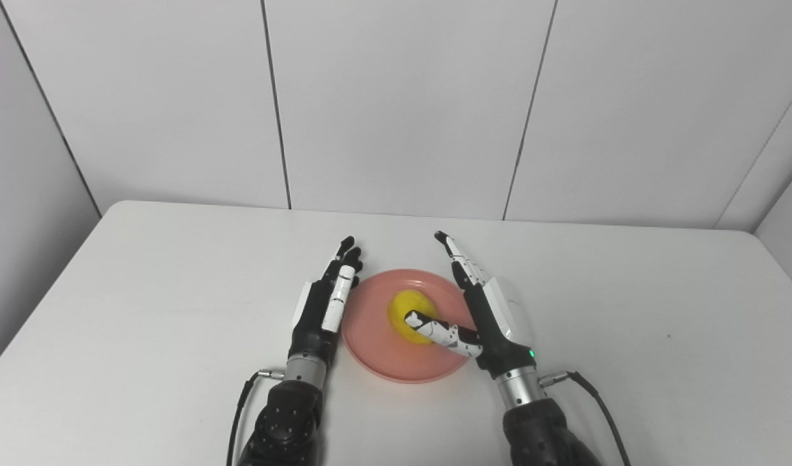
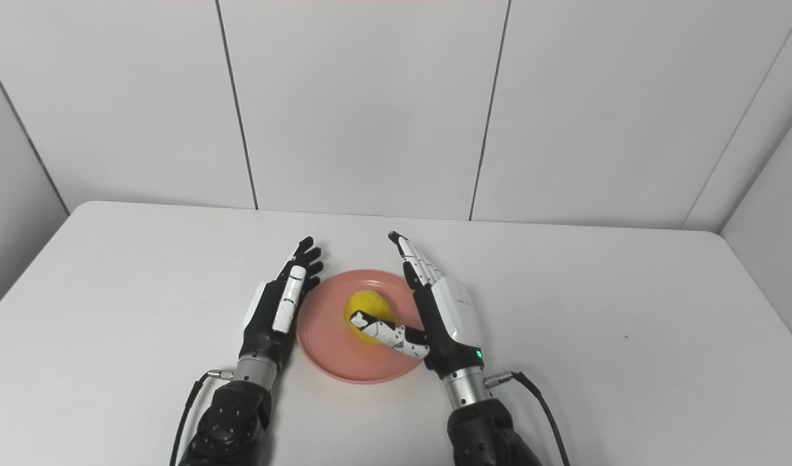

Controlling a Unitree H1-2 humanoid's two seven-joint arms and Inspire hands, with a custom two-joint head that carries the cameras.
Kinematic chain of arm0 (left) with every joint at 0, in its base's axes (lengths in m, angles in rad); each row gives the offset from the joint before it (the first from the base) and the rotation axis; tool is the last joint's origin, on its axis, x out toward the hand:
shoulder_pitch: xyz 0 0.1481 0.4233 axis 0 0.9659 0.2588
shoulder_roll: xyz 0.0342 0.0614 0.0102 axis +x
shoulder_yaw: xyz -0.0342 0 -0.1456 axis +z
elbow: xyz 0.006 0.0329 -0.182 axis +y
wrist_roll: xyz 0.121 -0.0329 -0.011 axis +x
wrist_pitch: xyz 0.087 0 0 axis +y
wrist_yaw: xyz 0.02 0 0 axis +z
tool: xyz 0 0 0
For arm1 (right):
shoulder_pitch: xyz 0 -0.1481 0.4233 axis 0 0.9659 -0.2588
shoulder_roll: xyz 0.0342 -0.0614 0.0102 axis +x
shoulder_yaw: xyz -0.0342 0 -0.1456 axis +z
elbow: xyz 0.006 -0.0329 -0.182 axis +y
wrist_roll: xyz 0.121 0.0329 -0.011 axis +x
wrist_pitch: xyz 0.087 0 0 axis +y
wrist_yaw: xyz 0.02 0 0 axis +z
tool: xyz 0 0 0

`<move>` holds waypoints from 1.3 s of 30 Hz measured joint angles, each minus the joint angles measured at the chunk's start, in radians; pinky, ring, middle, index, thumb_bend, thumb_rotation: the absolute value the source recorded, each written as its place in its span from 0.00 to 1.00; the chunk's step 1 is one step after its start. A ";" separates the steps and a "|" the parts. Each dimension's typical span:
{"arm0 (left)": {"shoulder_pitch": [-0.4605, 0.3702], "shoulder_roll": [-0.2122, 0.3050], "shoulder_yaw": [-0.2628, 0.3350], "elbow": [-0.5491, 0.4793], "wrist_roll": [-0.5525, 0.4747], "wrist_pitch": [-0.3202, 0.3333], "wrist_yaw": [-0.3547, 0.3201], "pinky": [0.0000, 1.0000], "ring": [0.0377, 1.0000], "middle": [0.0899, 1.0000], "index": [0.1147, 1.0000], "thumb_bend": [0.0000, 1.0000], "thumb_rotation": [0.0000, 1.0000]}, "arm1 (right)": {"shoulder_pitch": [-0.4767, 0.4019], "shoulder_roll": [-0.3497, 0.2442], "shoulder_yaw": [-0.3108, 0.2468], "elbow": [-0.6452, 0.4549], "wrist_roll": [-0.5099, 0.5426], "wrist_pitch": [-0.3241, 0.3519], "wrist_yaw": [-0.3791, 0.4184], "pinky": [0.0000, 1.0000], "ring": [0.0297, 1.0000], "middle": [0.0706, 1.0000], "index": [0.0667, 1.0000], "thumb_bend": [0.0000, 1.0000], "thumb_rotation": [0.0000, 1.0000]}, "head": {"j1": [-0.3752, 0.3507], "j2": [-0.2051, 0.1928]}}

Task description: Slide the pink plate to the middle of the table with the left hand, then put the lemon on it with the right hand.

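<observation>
Entry, near to far.

1. Left forearm and cable, entering at the bottom edge; no contact with the work.
2. Right hand (image 1: pixel 493 317): fingers straight and together, extended away from the robot along the plate's right rim; thumb laid across over the lemon, touching it or just above it, which cannot be told. Nothing is gripped.
3. Left hand (image 1: pixel 324 301): flat, fingers straight and together, standing edge-on just beside the plate's left rim; whether it touches the rim cannot be told. It holds nothing.
4. Pink plate (image 1: pixel 370 343): flat on the white table (image 1: pixel 143 310), about midway across its width, in the nearer half, between the 2 hands.
5. Lemon (image 1: pixel 402 310): yellow, resting in the plate's well, slightly right of centre.
6. Panelled wall (image 1: pixel 396 103): behind the table's far edge.

Judgement: both parts of the task look complete; the step in hand is the right hand's release and withdrawal. To do it well, lift the thumb straight up before pulling the arm back, so the round lemon is not rolled toward the rim. Keep the left hand off the rim so the plate does not shift.
</observation>
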 measured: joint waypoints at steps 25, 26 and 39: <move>-0.005 0.020 0.000 0.004 -0.003 -0.005 -0.006 0.99 0.96 0.98 0.98 0.55 1.00 | 0.028 0.120 -0.202 0.006 0.381 -0.014 0.101 0.99 1.00 1.00 1.00 0.68 1.00 | -0.017 0.002; -0.005 0.021 0.000 0.004 -0.005 -0.005 -0.007 0.99 0.96 0.98 0.98 0.55 1.00 | 0.029 0.125 -0.206 0.004 0.398 -0.010 0.113 0.99 1.00 1.00 1.00 0.68 1.00 | -0.017 0.002; -0.002 0.021 -0.001 -0.004 -0.005 -0.003 -0.008 0.96 0.94 0.96 0.96 0.56 1.00 | 0.035 0.147 -0.246 -0.012 0.537 0.094 0.198 1.00 1.00 1.00 1.00 0.69 1.00 | -0.018 0.003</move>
